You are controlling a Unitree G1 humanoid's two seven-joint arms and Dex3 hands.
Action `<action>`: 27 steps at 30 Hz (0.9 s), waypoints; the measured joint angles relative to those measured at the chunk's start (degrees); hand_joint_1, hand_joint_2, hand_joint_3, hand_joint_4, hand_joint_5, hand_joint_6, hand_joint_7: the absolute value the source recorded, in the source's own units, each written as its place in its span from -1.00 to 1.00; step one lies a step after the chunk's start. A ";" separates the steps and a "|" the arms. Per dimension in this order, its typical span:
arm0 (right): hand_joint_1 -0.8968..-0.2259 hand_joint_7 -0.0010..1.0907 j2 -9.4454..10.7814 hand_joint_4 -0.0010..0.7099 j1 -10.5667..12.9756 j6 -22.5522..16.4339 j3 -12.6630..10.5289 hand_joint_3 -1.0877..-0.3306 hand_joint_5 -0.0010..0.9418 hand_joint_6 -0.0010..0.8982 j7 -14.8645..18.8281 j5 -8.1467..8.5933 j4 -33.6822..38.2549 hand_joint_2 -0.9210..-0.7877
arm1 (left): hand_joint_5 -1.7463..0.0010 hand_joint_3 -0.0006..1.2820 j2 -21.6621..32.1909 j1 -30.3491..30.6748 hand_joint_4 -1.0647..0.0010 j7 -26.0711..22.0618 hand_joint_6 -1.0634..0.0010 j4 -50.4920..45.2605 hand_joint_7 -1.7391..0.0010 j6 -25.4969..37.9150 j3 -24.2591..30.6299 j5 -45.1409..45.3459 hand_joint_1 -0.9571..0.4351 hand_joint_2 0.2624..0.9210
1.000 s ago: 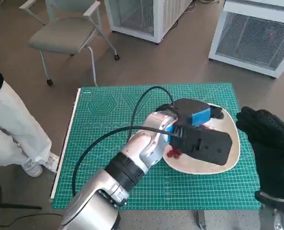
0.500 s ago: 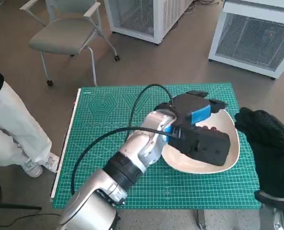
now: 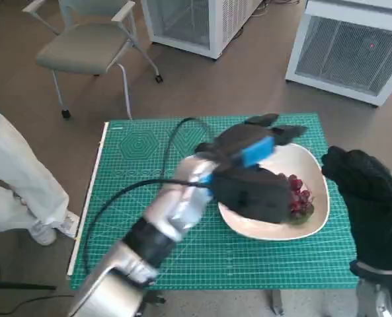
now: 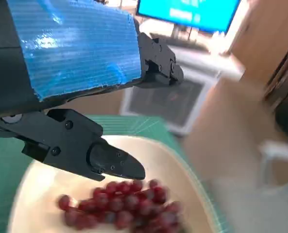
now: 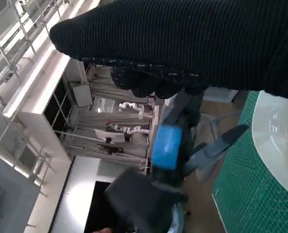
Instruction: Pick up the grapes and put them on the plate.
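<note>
grapes (image 3: 299, 197) lying on plate (image 3: 314, 223) | left hand (image 3: 252, 165) above plate, fingers (image 4: 112, 162) released, apart | right hand (image 3: 364, 191) beside plate, fingers' state unclear

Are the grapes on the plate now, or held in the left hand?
On the plate. The grapes lie on the plate; in the left wrist view the left hand's fingers are above them, holding nothing.

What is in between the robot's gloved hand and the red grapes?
Only the white plate's rim and a strip of green mat, in the head view, between the gloved right hand and red grapes.
</note>
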 measured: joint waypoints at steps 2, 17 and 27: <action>0.71 0.80 0.01 0.24 -0.05 -0.06 0.01 0.28 0.77 -0.41 0.09 0.00 0.05 -1.00 | 0.97 -0.97 -0.11 2.41 0.65 -0.22 0.37 -0.94 0.95 -2.00 2.97 -4.34 -0.04 0.92; 0.70 0.80 0.21 0.24 -0.78 -0.62 0.31 0.29 0.77 -0.42 0.42 0.05 0.18 -1.00 | 1.00 -0.98 0.51 20.71 0.66 -12.81 0.53 -3.72 1.00 -13.15 21.78 -35.64 -0.03 0.93; 0.69 0.80 0.19 0.25 -0.94 -0.65 0.19 0.30 0.76 -0.42 0.54 0.27 0.56 -1.00 | 0.99 -0.80 4.37 25.43 0.61 -20.25 0.54 -3.74 0.99 -12.24 26.83 -43.10 -0.16 1.00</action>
